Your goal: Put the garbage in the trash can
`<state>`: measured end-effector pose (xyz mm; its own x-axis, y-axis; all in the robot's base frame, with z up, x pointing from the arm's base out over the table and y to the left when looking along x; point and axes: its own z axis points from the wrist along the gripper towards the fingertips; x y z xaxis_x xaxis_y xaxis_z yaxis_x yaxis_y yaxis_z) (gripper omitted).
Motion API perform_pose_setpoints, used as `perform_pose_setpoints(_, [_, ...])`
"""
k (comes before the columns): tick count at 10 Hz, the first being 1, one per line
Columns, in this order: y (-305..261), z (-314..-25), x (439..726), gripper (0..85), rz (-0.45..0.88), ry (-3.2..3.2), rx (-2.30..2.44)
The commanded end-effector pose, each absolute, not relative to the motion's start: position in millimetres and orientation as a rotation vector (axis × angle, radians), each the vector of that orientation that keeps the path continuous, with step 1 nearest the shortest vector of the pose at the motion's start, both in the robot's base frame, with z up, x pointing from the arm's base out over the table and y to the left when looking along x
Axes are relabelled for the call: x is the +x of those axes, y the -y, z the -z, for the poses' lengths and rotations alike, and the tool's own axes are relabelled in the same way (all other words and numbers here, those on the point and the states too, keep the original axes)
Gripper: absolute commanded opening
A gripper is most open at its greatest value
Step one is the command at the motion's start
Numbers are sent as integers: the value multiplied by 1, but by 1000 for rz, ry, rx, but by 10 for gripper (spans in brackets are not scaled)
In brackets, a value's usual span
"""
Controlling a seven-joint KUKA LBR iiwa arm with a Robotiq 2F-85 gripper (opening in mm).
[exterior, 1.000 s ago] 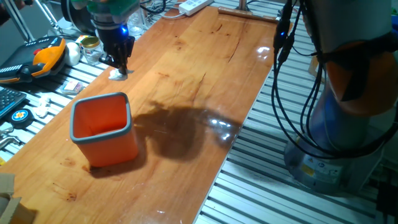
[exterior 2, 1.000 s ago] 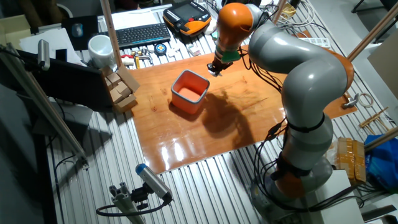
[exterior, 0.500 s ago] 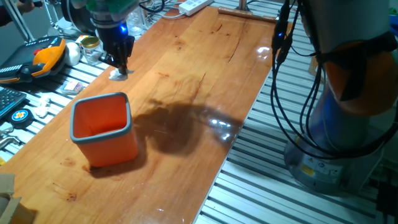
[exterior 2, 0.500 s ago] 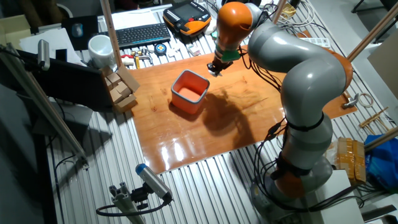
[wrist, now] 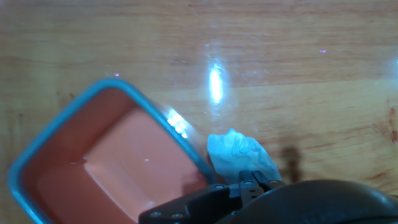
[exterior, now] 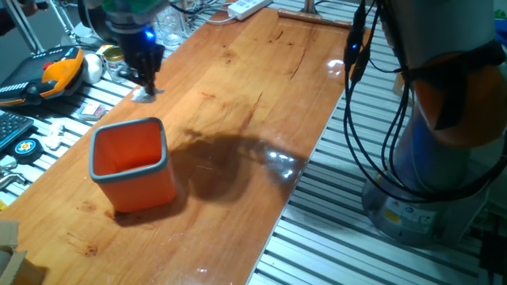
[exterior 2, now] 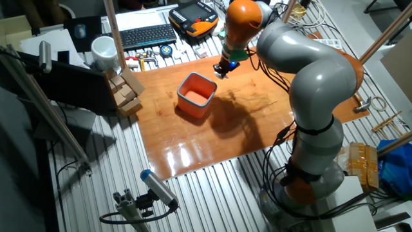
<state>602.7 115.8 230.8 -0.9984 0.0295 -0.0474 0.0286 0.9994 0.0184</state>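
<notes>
Wooden planks of the counter (exterior: 261, 87) run lengthwise, glossy with glare, and the bin (exterior: 131, 163) stands on them, its inside bare. Beyond the bin's far corner, over the counter's edge, the gripper (exterior: 147, 82) hangs with its jaws clenched on the wad (wrist: 241, 155), which looks lifted off the wood. From the hand view the wad shows just beside the bin's rim (wrist: 163, 127), outside it, pinched at its lower end. Past the counter's edge from the bin lie an orange-and-black tool (exterior: 57, 71), a glass jar (exterior: 116, 61) and a keyboard (exterior 2: 147, 35).
</notes>
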Motion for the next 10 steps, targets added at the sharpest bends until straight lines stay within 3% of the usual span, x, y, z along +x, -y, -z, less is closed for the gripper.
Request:
perform_pose_setpoints(1, [-130, -237, 605, 0, -28, -3096, 54])
perform_pose_setpoints(10, [-186, -215, 591, 0, -8, -3061, 124])
